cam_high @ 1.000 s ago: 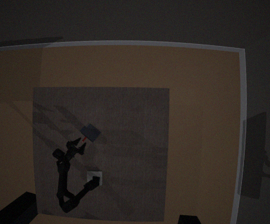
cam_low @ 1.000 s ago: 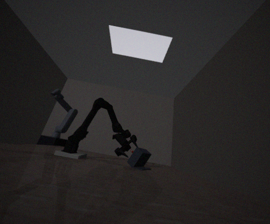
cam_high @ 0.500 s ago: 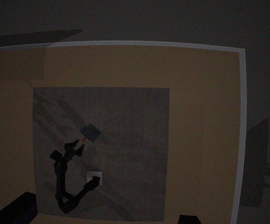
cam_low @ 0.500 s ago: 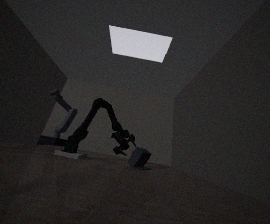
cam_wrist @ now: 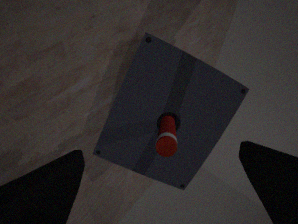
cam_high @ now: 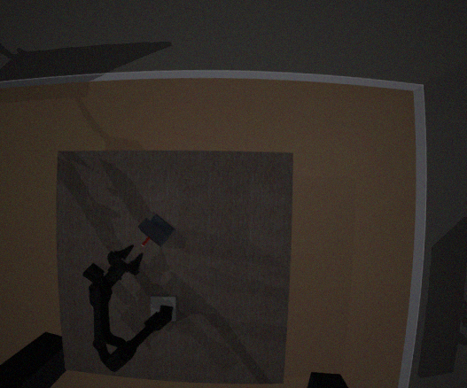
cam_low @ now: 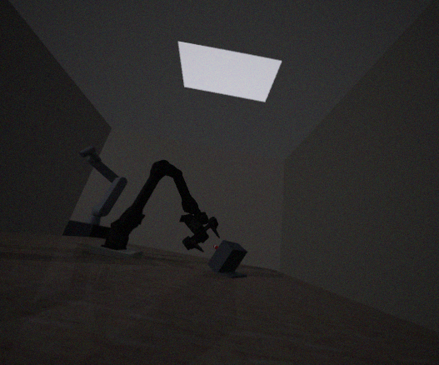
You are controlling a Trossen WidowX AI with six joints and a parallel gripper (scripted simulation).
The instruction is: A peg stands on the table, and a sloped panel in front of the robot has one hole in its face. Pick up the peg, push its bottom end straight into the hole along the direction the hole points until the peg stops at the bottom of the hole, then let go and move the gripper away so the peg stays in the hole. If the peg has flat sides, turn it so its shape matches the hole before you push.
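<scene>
- The gripper (cam_high: 137, 251) (cam_low: 210, 243) (cam_wrist: 162, 155) is hanging near the peg, its fingers standing wide apart — holding nothing.
- The red peg (cam_high: 145, 242) (cam_low: 216, 247) (cam_wrist: 167, 137) is sticking out of the panel's hole (cam_wrist: 161, 121); the wrist view is showing its white band, the exterior only a red speck.
- Its long axis is slanting — free end pointing gripperward.

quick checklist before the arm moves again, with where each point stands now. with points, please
1. Red peg (cam_high: 145, 242) (cam_low: 216, 247) (cam_wrist: 167, 134) standing in the hole of the sloped panel (cam_high: 162, 232) (cam_low: 221, 255) (cam_wrist: 135, 95): ok
2. Gripper (cam_high: 137, 250) (cam_low: 211, 244) (cam_wrist: 162, 155) open, nothing between its fingers: ok
3. Fingers drawn back off the peg: ok, a gap shows in the top view
4. Peg stopped at the bottom of the hole: cannot tell, the hole's depth is hidden
5. Peg's white band (cam_wrist: 167, 136) outside the hole: ok
6. Fingers away from the panel's face: ok, they stand apart from it in the top view
</scene>
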